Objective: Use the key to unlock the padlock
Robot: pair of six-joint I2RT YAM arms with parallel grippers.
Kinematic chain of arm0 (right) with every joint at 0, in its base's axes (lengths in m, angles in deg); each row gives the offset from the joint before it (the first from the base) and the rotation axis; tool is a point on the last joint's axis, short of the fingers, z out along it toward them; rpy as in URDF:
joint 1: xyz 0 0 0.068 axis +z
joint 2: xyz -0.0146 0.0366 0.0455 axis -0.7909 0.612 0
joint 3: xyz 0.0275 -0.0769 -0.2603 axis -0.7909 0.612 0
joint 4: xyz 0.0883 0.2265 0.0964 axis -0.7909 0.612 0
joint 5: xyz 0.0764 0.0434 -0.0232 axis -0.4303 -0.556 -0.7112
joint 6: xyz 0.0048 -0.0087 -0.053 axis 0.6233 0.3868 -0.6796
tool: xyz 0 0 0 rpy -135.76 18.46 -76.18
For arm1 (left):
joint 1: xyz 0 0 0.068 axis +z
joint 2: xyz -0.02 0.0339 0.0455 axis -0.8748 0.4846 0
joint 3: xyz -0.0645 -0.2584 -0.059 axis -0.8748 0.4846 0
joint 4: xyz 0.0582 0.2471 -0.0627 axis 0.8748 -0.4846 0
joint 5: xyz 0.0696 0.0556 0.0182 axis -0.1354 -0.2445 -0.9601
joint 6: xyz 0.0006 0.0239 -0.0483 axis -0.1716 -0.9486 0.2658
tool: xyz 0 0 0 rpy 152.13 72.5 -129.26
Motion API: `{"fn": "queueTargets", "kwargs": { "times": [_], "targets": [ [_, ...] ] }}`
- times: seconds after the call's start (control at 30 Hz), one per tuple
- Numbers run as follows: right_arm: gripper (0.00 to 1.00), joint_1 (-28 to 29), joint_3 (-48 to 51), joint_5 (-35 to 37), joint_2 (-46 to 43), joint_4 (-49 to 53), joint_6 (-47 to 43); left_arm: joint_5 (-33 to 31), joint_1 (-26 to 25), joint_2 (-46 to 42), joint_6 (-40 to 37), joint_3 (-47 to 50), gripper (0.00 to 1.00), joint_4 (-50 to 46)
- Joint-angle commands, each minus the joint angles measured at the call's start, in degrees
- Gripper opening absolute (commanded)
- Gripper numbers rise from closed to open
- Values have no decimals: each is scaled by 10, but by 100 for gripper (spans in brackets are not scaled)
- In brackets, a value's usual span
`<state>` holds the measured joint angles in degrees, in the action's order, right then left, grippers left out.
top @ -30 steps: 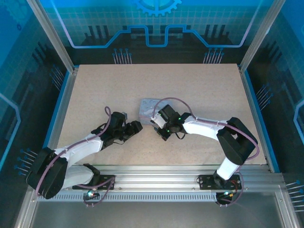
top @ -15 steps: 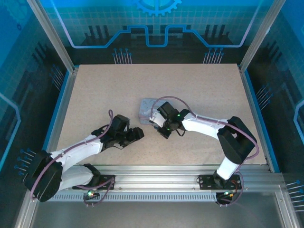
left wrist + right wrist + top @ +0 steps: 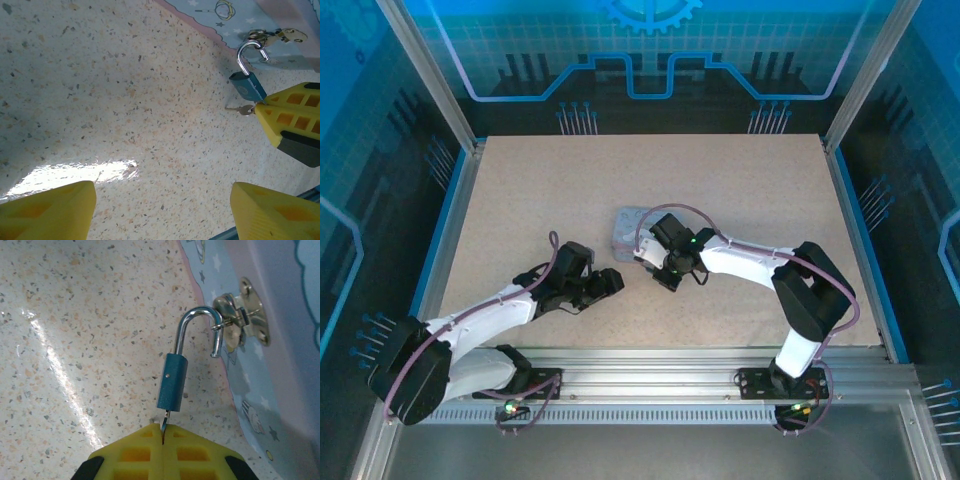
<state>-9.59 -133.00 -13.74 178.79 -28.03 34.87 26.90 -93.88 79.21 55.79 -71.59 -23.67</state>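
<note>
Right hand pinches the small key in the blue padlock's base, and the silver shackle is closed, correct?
No. The silver shackle is open: the right wrist view shows its free end out of the blue padlock. The right hand does pinch the small key in its base.

Your speckled beige desk (image 3: 650,170) sits inside an enclosure. At 12 o'clock you have a translucent blue back panel (image 3: 650,60) printed with a grid, a gear outline and dark circuit lines. Similar blue side panels stand at 9 o'clock (image 3: 370,150) and 3 o'clock (image 3: 920,150). Slanted silver aluminium posts (image 3: 425,70) frame the corners. A ribbed aluminium rail (image 3: 660,370) runs along 6 o'clock. A white glare streak (image 3: 80,172) lies on the desk.
</note>
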Motion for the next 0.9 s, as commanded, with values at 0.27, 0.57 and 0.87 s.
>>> {"fn": "queueTargets", "kwargs": {
  "times": [0.27,0.57,0.87],
  "targets": [
    [0,-6,-4,19,-32,15,-12,15,-7,10,5,-9,73,4],
    [0,-8,1,15,-32,1,-36,20,-8,26,-1,-19,75,4],
    [0,-9,2,-11,-22,-49,-82,20,-10,32,1,-21,75,8]
  ]
}}
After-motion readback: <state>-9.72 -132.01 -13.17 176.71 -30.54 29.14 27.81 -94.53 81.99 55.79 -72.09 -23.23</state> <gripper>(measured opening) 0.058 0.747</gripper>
